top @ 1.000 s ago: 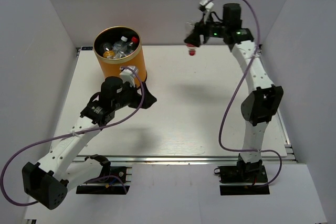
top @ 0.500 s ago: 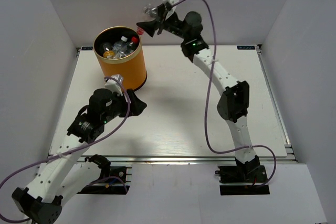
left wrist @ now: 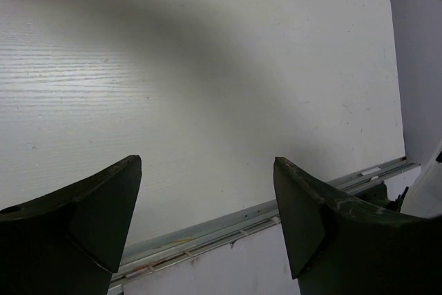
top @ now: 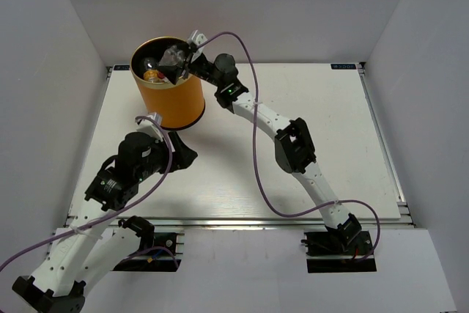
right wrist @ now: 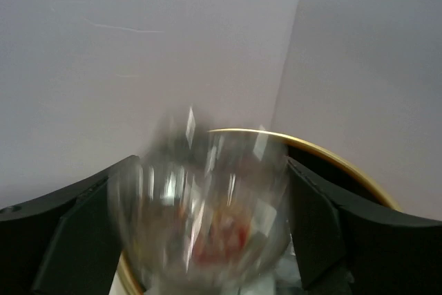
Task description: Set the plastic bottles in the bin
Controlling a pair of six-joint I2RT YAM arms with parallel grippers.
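Left jaws spread, empty. Right jaws flank blurred bottle (right wrist: 200, 205) over bin (right wrist: 331, 154); grip unclear, label unreadable.

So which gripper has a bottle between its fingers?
The right gripper, above the orange bin, with a blurred clear bottle between them; the left gripper shows only bare table.

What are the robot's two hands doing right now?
Left hand: open, empty.
Right hand: a blurry clear bottle sits in it over the bin; gripped or let go, cannot tell.

The right arm reaches forward-left with right claw (top: 176, 61) extended; left arm bent, left claw (left wrist: 207, 170) spread.
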